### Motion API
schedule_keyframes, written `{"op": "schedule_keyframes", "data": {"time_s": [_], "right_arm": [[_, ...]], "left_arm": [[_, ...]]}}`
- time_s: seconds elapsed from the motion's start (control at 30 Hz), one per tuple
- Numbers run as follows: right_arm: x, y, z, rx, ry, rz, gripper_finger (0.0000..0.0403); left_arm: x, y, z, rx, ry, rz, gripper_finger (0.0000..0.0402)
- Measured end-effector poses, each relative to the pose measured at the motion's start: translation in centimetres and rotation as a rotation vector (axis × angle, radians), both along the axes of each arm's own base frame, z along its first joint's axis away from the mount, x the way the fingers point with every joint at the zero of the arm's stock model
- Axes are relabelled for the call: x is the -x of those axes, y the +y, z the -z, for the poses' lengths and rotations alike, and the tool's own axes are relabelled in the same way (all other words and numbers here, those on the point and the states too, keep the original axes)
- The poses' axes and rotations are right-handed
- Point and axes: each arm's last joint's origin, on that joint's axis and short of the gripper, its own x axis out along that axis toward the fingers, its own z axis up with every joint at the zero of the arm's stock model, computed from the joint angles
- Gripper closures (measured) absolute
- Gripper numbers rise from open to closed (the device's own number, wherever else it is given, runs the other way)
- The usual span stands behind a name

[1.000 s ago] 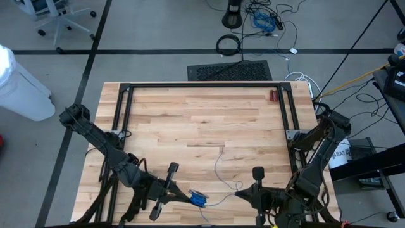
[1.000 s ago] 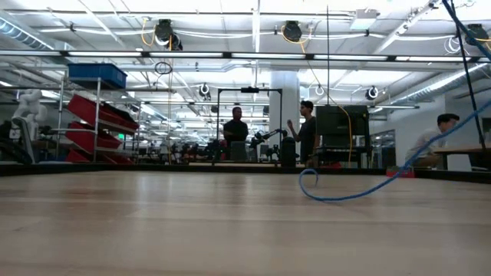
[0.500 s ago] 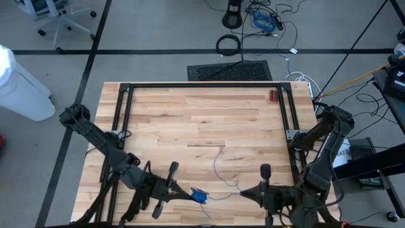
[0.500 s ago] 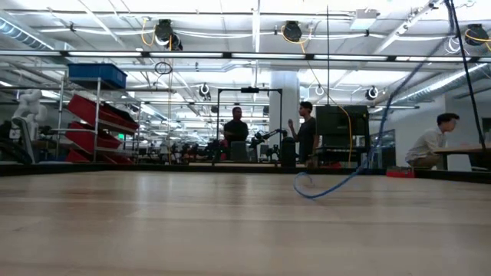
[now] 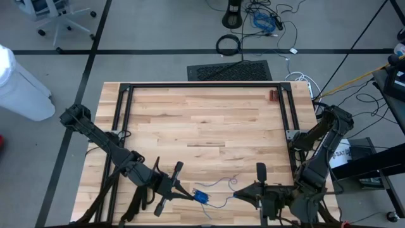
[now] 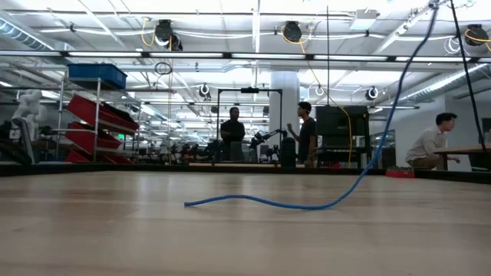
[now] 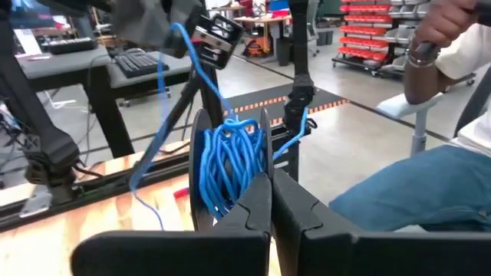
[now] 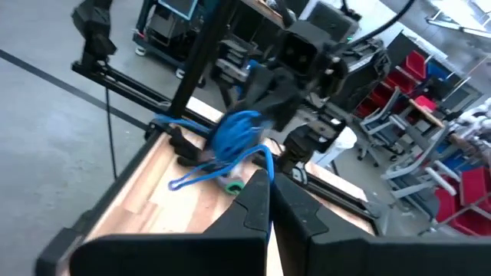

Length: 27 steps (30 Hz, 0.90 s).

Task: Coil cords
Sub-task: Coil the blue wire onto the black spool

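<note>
The left gripper (image 7: pixel 270 201) is seen pressed shut on a black-flanged spool, with the bright blue cord wound on it between the flanges; from above the same spool (image 5: pixel 200 196) sits just past the left gripper (image 5: pixel 187 194) near the front edge of the table (image 5: pixel 202 120). From that spool one strand is paid out toward the right gripper (image 5: pixel 239 194), which is close beside it and closed on the strand; in the right wrist view the right gripper (image 8: pixel 270 184) has its fingers together, with the blue line crossing just ahead of their tips and the wound mass (image 8: pixel 236 130) held in the other arm's grip beyond. A short run between the two grippers sags in the air, well above the table. In the low view a free length (image 6: pixel 307 205) lies limp on the surface, then climbs steeply out of the picture.

The cord is judged light, thin and very soft: it droops under its own weight and keeps no shape by itself, so loose loops are likely to spring or slide off the spool. It looks smooth, so a slack pinch may let it slip. A hold across all the loops at once, where they bunch tightest beside the left fingertips, is judged safest; the free strand is best taken close to the spool, so each new turn stays short.
</note>
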Motion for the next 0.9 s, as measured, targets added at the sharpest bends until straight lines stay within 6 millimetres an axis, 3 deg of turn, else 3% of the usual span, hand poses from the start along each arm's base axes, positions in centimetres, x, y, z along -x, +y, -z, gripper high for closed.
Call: {"op": "schedule_keyframes", "data": {"time_s": [0.43,0.9], "right_arm": [[-4.5,-2.4,-0.7,0.046,-0.063,-0.14,0.0403],[-8.5,-5.1,0.6,0.029,-0.034,-0.181,0.0403]], "left_arm": [[-1.4,0.0,1.5,0.028,0.048,0.004,0.0402],[-2.7,0.5,1.8,0.068,0.006,0.087,0.0402]]}}
